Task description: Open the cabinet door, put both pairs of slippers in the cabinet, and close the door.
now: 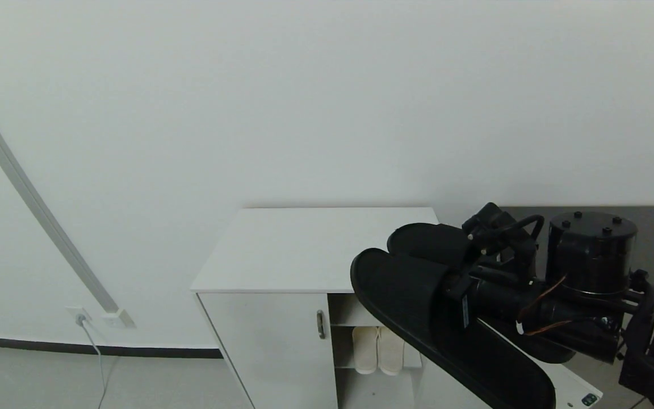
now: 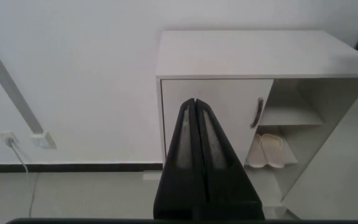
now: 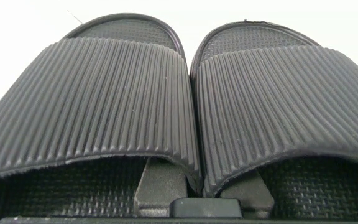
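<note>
The door on the cabinet's (image 1: 304,250) right half stands open, and the white slippers (image 1: 378,349) lie side by side on its middle shelf (image 1: 415,359), so I judge I am on the second pair. My right claw (image 1: 456,291) is clenched on the black slippers (image 1: 401,284), held together, toes pointing at the cabinet, up around the level of its top and off its right corner. My left claw (image 2: 194,155) is pressed closed on nothing and points at the cabinet front.

Next I need to bring the black pair down and forward into the open half, onto a free level (the middle shelf is taken). In the way are the cabinet top's edge and the closed left door (image 1: 270,341) with its handle (image 1: 319,324), just beside the opening. A wall socket (image 1: 80,315) with a cable sits well apart to the left.
</note>
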{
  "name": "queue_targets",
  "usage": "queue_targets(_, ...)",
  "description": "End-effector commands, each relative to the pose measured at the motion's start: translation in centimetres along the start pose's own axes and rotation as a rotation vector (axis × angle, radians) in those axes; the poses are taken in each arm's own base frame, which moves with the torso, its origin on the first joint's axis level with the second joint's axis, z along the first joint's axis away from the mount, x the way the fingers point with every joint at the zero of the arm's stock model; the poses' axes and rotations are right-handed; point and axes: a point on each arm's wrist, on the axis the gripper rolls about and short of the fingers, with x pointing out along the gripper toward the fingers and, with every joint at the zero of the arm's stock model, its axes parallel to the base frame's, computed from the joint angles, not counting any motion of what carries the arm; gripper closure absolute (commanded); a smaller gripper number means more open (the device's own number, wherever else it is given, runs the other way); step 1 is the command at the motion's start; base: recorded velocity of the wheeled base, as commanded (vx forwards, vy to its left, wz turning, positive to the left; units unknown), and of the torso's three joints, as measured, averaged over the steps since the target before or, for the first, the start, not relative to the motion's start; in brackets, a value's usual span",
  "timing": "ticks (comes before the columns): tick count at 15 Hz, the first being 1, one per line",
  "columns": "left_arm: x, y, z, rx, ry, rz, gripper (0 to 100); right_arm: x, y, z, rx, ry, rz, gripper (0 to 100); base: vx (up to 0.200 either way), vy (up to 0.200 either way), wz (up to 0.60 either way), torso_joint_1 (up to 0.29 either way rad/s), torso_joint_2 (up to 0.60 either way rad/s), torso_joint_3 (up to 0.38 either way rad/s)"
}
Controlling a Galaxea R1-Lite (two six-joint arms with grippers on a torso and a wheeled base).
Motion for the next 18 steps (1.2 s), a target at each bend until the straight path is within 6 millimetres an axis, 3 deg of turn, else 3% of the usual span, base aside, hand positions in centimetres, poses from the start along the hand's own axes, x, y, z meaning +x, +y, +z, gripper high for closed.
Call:
queue_targets(1, 0.01, 0.00, 0.00, 0.000, 0.002, 0.000, 100, 0.04, 0.08, -0.08, 0.000, 0.003, 0.003, 100, -0.200, 0.000, 0.00, -0.002, 0.01, 0.002)
queue_targets(8, 0.01, 0.00, 0.00, 0.000, 0.002, 0.000, 100, 0.04, 0.09, -0.24, -0.001, 0.009, 0.003, 100, -0.200, 0.000, 0.00, 0.001, 0.00, 0.001)
queue_targets(18, 0.00, 0.00, -0.01, 0.000, 0.001, 0.000, 100, 0.19, 0.37, -0.54, -0.003, 0.021, 0.013, 100, 0.000, 0.000, 0.00, 0.000, 0.00, 0.000)
